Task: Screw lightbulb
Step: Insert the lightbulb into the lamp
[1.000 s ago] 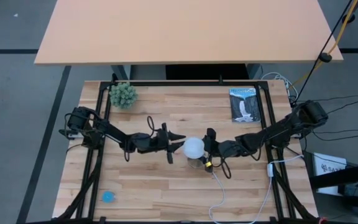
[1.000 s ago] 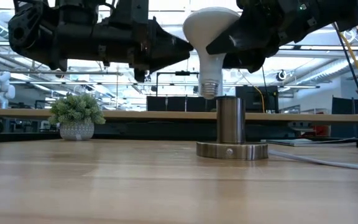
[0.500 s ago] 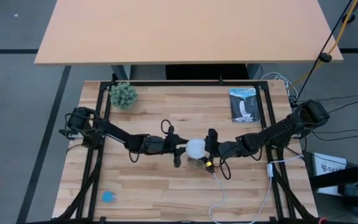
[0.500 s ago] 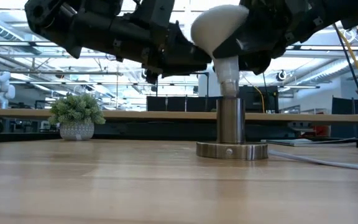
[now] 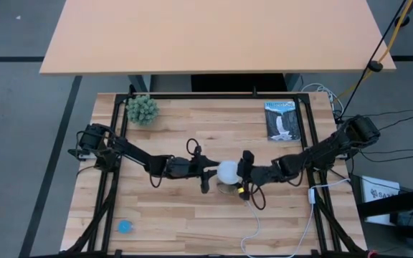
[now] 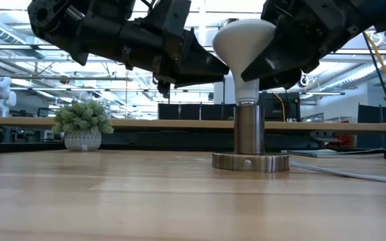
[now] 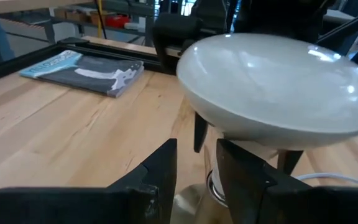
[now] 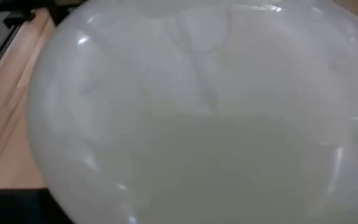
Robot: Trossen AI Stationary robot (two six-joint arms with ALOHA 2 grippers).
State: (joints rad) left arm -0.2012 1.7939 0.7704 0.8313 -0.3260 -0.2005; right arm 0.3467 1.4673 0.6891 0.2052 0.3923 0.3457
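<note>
The white lightbulb (image 6: 243, 33) stands dome up on the metal socket post (image 6: 248, 127) at mid-table, its grey screw base at the post's mouth. My right gripper (image 5: 239, 172) comes from the table's right and is shut on the bulb, which fills the right wrist view (image 8: 191, 112). My left gripper (image 7: 197, 155) stands close on the bulb's left side (image 5: 208, 174), almost level and under the dome. A narrow gap shows between its fingers, with nothing in it. My right gripper holds the bulb's cone (image 6: 256, 63) below the dome, one finger on its near side (image 6: 277, 57) and one on its far side. The fingers slant down from the table's right. The bulb stands upright with its screw base in the socket post. My left gripper's fingertips (image 7: 229, 155) are just under the dome's rim; whether they touch it I cannot tell.
The socket's round foot (image 6: 250, 161) rests on the wood, and its white cord (image 5: 253, 229) runs to the near right edge. A small potted plant (image 5: 142, 109) stands far left, a booklet (image 5: 283, 120) far right, a blue object (image 5: 124, 226) near left.
The bulb, which hung tilted above and left of the post, has been brought over it, stood upright and lowered until its screw base is at the post's mouth. My left gripper has moved right toward the bulb and tipped down a little.
</note>
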